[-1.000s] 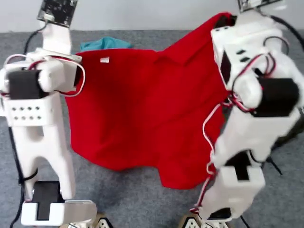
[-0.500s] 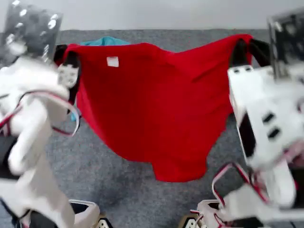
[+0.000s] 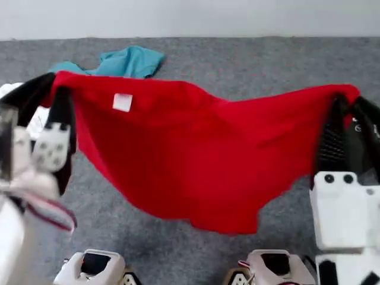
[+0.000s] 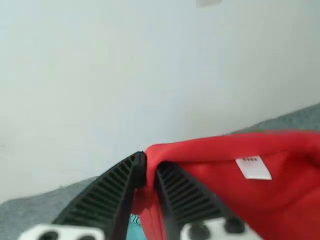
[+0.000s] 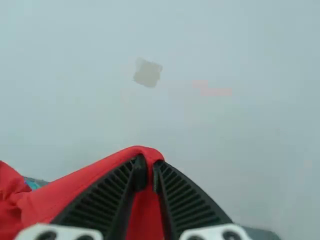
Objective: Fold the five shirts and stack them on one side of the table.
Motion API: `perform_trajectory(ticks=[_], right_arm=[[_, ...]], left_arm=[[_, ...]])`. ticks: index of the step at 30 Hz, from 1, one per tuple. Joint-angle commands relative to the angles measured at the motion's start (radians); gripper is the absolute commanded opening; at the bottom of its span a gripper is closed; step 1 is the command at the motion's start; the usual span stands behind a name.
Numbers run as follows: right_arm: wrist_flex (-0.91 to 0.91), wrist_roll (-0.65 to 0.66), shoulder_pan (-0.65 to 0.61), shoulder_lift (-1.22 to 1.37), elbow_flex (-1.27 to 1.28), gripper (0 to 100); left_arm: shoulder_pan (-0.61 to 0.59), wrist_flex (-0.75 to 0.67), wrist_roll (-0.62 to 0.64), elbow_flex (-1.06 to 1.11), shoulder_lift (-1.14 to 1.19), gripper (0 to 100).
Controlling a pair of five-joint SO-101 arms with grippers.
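1. Shirt in hand: the red shirt (image 3: 190, 160) hangs spread above the table (image 3: 249, 59), its top edge stretched between the two arms and its lower hem sagging in the middle.
2. The left pincer (image 4: 146, 167) is clamped on the corner near the white label (image 3: 122, 102). The right pincer (image 5: 146, 165) is clamped on the opposite corner.
3. To lay it well, both arms should probably lower together with the edge taut and level, so the cloth lands flat and clear of the teal shirt (image 3: 127, 61) at the far side.
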Motion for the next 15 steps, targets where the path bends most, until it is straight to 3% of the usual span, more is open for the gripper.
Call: perform_trajectory(ticks=[1,15], right_arm=[[0.002,-0.029,0.053,-0.008,0.009,0.9],[-0.042,-0.037,0.082,-0.056,0.008,0.9]], left_arm=[[0.006,0.002,0.011,-0.03,-0.044,1],[0.0,0.002,0.012,-0.022,-0.086,1]])
